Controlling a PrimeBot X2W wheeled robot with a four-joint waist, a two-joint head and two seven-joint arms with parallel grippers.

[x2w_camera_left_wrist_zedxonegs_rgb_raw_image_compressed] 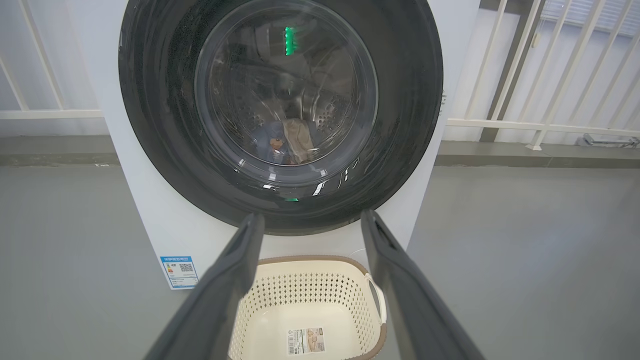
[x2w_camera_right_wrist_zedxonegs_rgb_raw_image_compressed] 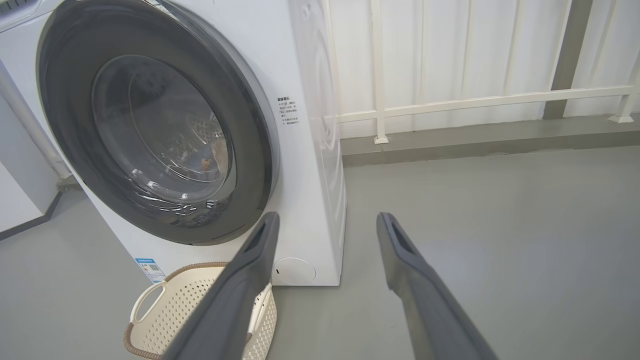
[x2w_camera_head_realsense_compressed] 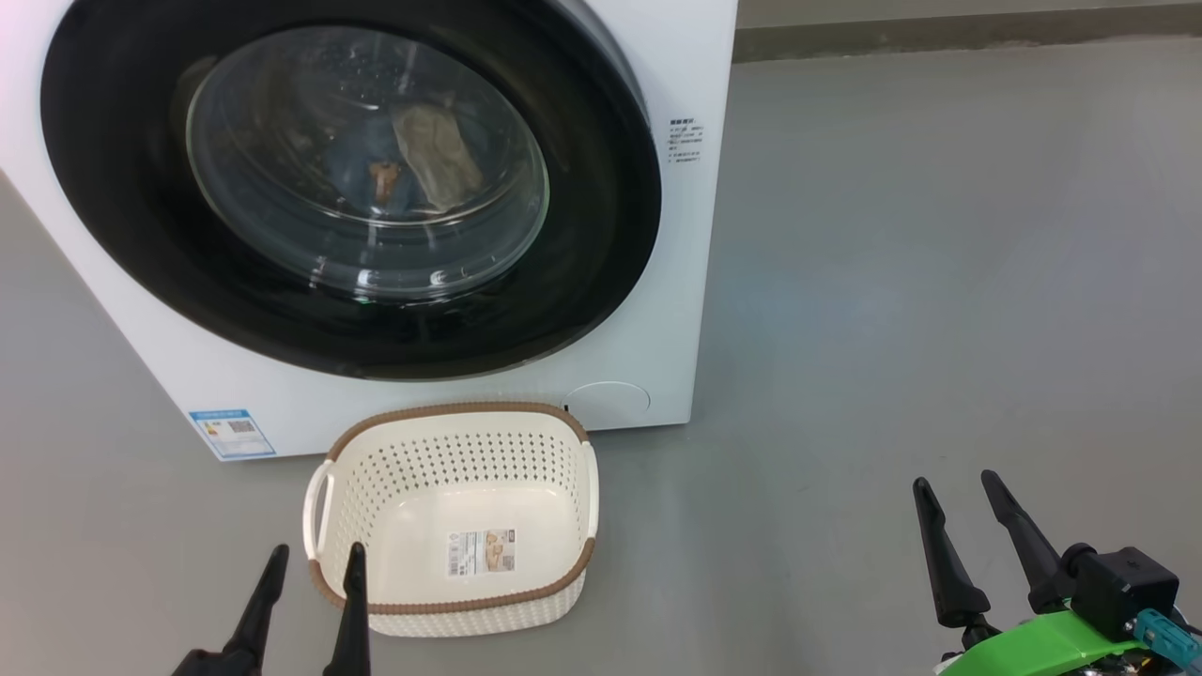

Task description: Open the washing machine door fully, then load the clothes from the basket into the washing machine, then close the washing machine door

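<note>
- Left gripper (x2w_camera_head_realsense_compressed: 316, 549) at 7 o'clock in the head view, fingers parted, nothing between them. Its tips overlap the near-left corner of the basket in that view; contact can't be told.
- Right gripper (x2w_camera_head_realsense_compressed: 956, 481) at 5 o'clock, over bare floor and well apart from everything. Jaws spread, empty.
- Basket (x2w_camera_head_realsense_compressed: 451, 460) at 6 o'clock, on the floor just in front of the washer. It's empty, with only the label sticker (x2w_camera_head_realsense_compressed: 481, 552) on its bottom.
- Washer (x2w_camera_head_realsense_compressed: 657, 282) at 11 to 12 o'clock, blue label (x2w_camera_head_realsense_compressed: 232, 433) on its lower corner near the basket.
- Door (x2w_camera_head_realsense_compressed: 352, 178) lies against the washer front and looks shut. Can't tell if it is latched.
- Clothes (x2w_camera_head_realsense_compressed: 427, 155) are inside the drum, seen through the glass: a beige fold with blue fabric and an orange print beside it.
- White railing (x2w_camera_right_wrist_zedxonegs_rgb_raw_image_compressed: 475, 102) sits behind the washer at 1 to 2 o'clock in the right wrist view.
- Progress, my read: loading is done (empty basket, clothes in the drum) and the door appears closed. Task looks essentially finished; at most a latch check is left.
- Counts: 2 grippers, 1 basket, 1 washer, 1 door. The clothes are one bunch and the separate pieces can't be counted through the glass.
</note>
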